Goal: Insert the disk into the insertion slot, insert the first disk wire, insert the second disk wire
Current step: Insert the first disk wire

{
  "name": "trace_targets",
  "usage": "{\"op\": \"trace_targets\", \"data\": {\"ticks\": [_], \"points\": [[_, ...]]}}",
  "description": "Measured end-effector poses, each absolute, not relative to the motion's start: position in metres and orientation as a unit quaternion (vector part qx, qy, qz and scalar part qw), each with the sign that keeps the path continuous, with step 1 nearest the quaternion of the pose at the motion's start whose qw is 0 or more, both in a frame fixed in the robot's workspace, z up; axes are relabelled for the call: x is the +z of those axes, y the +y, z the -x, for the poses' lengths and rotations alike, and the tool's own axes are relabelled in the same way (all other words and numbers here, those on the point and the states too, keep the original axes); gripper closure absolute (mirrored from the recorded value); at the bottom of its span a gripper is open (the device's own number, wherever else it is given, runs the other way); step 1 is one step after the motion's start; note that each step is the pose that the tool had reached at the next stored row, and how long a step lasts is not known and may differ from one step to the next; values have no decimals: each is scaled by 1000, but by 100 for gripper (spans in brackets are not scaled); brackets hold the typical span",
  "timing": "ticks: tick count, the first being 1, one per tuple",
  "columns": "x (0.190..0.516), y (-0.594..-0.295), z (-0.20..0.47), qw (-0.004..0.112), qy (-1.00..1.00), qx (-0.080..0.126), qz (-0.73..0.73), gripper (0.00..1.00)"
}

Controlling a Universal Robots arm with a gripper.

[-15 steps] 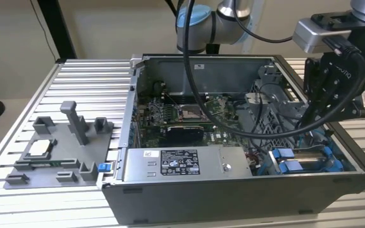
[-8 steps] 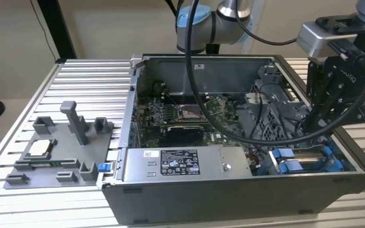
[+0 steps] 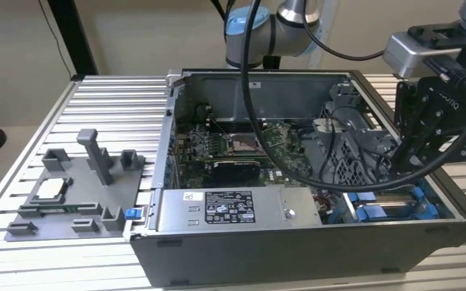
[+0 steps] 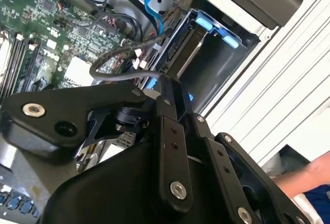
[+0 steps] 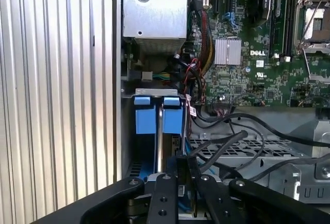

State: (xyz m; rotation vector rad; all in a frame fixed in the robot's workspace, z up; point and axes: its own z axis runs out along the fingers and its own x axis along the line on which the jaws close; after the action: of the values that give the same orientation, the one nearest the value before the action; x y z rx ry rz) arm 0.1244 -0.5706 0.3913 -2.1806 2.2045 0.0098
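The disk [image 5: 172, 121] stands on edge in the insertion slot at the case's front corner, its blue carrier tabs [image 3: 378, 211] showing at the slot's mouth. The second wrist view shows the disk's [image 4: 181, 53] dark edge between blue rails. My gripper [image 3: 395, 162] reaches down into the case just beside the drive bay. Its fingers [image 4: 166, 105] are pressed together, and a black disk wire [image 4: 124, 73] loops straight to their tips. That wire [image 5: 223, 142] also runs down to the gripper [image 5: 185, 166] in the first wrist view. The connector is hidden behind the fingers.
The open computer case [image 3: 298, 242] lies on a ribbed metal table [image 3: 111, 109]. Inside are the motherboard [image 3: 233, 145], a labelled power supply [image 3: 233, 209] and loose black cables. A grey fixture [image 3: 79, 194] sits on the exterior view's left. A person's arm [image 4: 304, 177] is beyond the case.
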Motion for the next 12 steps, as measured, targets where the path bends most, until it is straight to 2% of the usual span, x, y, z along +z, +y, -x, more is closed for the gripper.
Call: {"op": "trace_targets", "data": {"ticks": [12], "points": [[385,-574,-134,20,711,3,703,100]]}}
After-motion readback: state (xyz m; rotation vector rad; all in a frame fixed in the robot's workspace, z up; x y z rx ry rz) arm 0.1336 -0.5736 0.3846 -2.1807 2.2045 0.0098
